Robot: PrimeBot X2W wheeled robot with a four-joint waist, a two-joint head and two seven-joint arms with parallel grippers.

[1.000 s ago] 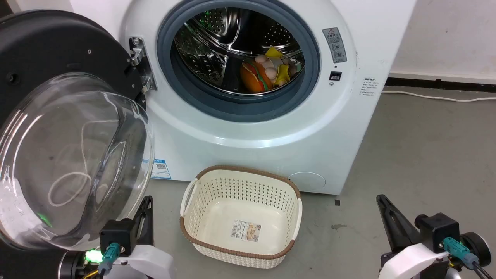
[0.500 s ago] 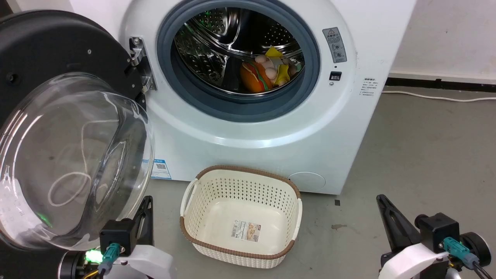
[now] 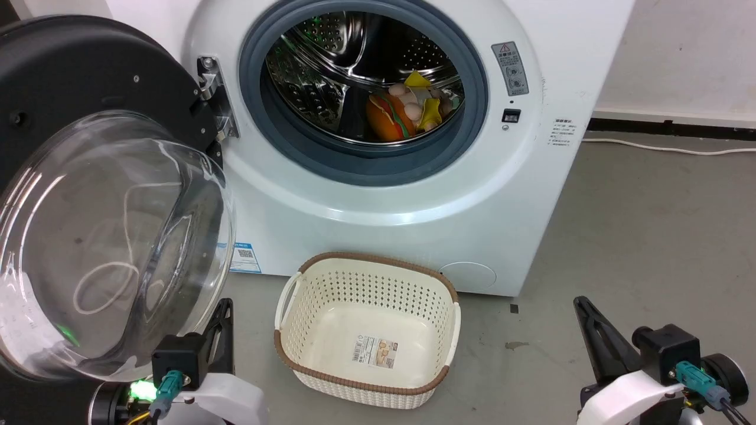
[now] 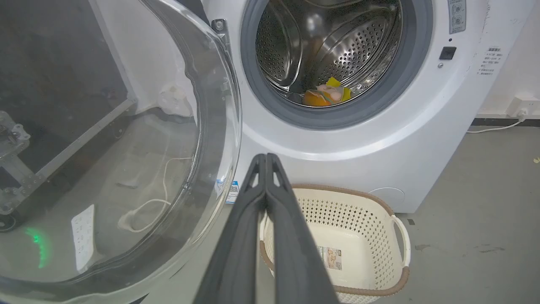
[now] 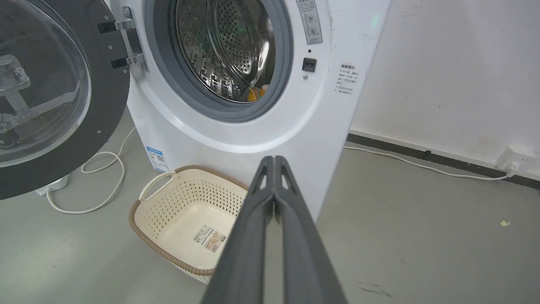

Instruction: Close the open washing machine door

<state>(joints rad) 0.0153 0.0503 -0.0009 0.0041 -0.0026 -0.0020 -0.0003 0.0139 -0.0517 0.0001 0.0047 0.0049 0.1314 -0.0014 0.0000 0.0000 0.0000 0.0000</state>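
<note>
The washing machine door stands swung wide open at the left, a glossy black round frame with a clear domed glass bowl and a metal hinge. The same washing machine door fills the left of the right wrist view, and its glass dome bulges close in the left wrist view. My left gripper is shut and empty, low down just right of the glass bowl. My right gripper is shut and empty at the lower right, well away from the door. The left gripper and right gripper show pressed fingers.
The white washer has a grey-ringed steel drum mouth with toy food inside. A cream perforated basket with a brown rim sits on the grey floor before it. A white cable lies on the floor under the door.
</note>
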